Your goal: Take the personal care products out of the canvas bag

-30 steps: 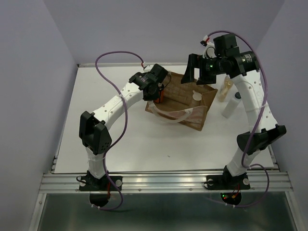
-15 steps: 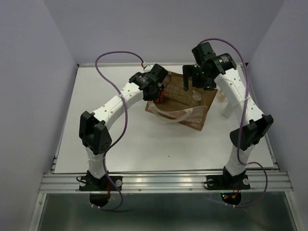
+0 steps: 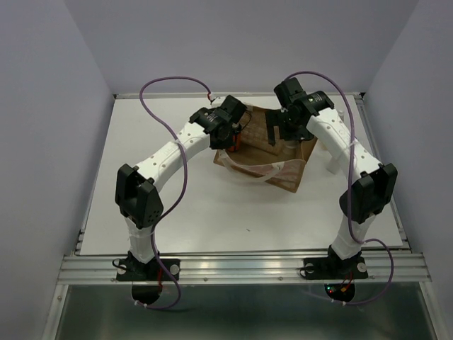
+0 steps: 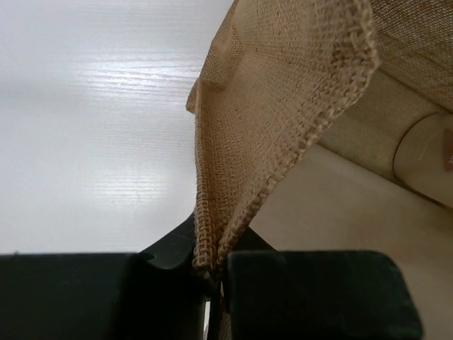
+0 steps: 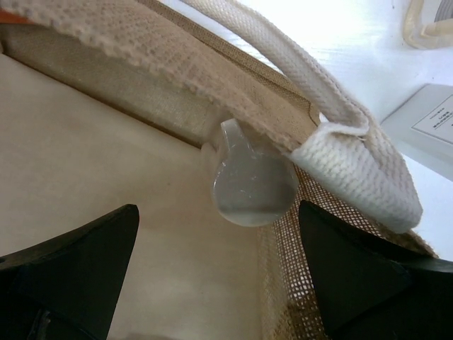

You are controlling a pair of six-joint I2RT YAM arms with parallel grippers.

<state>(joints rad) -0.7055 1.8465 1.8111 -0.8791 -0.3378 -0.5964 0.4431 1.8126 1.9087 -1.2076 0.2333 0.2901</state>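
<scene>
Two arms reach from the near edge of the white table (image 3: 177, 205) to the canvas bag (image 3: 287, 177); the bag sits past mid-table, right of centre; a white handle loop (image 3: 249, 168) drapes over its near side.

Left gripper (image 3: 231, 139) is at the bag's left corner, jaws pressed together on the woven rim; the left wrist view shows the burlap edge pinched between the two black fingers (image 4: 92, 297), fabric rising away from them, pale lining beyond.

Right gripper (image 3: 282, 133) is over the bag's far part, pointing down into it; jaws spread wide, gripping nothing.

Right wrist view: a whitish bottle (image 5: 249, 180) lies inside the bag, round end toward the camera, level with the gap between the fingertips and touching neither; it is tucked against the woven wall just under where a white handle strap (image 5: 311, 71) is stitched on.

Past that wall, out on the table, is a white labelled bottle (image 5: 425, 124); further still is a pale item (image 5: 432, 21) cut by the frame edge, can't tell what.
</scene>
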